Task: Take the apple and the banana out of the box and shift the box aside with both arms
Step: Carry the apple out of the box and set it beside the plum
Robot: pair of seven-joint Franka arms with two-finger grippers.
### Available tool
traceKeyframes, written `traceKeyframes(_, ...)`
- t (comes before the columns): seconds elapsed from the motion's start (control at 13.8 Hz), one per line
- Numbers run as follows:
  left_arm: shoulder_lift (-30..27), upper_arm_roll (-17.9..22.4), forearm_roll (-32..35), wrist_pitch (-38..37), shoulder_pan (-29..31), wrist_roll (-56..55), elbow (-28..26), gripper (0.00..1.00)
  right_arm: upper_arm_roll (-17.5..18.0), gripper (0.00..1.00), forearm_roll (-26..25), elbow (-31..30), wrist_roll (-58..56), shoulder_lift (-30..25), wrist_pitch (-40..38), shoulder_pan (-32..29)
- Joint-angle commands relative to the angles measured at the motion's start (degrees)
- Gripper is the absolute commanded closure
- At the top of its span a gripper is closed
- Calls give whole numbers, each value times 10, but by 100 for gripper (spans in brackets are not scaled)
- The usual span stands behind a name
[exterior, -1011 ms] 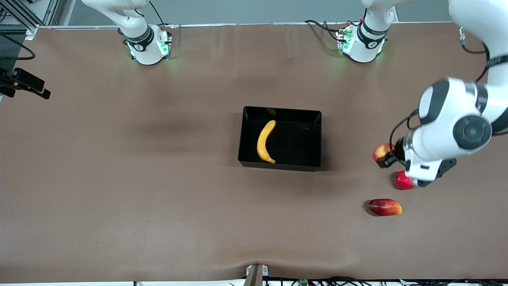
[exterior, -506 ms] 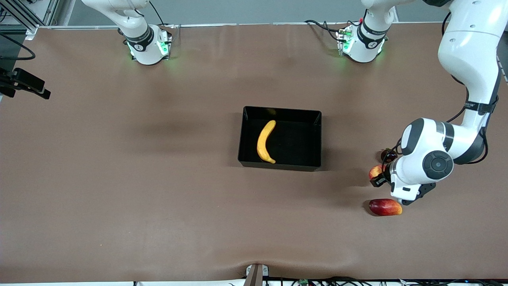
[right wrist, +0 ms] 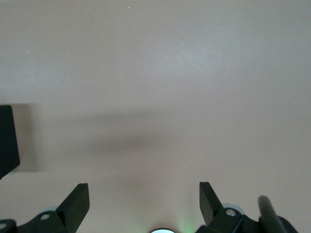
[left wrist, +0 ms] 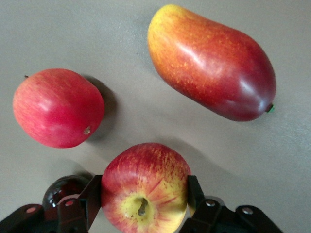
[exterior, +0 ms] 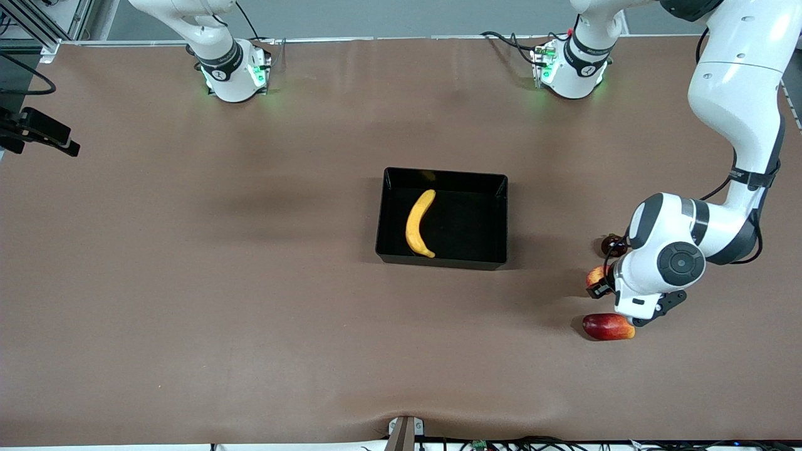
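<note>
Apple (left wrist: 145, 187) is out of the box (exterior: 442, 254) — clamped in my left fingers (left wrist: 93, 193) above the table (exterior: 250, 313); banana (exterior: 418, 223) remains inside, right fingers (right wrist: 77, 203) wide apart, waiting.

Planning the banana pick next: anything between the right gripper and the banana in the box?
Nothing visible. The banana lies alone and uncovered in the open-topped box; the right gripper hangs open over bare table.

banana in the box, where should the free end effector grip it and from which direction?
Grip the banana at its mid-length, from straight above, fingers across its width. It lies flat in the box near one wall, so a side approach looks blocked. Right end effector is open and free.
</note>
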Motion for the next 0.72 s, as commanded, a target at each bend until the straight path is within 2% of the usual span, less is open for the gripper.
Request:
traceKeyframes(0.0, -8, -2, 17, 8, -10, -27, -25, 100, 8, 0, 3, 2, -6, 1, 1, -12)
traceKeyframes(0.22, -33, -6, 19, 9, -23, -27, -67, 100, 8, 0, 3, 2, -6, 1, 1, -12)
traceKeyframes(0.65, -42, -34, 18, 17, -22, -29, -98, 100, 8, 0, 3, 2, -6, 1, 1, -12)
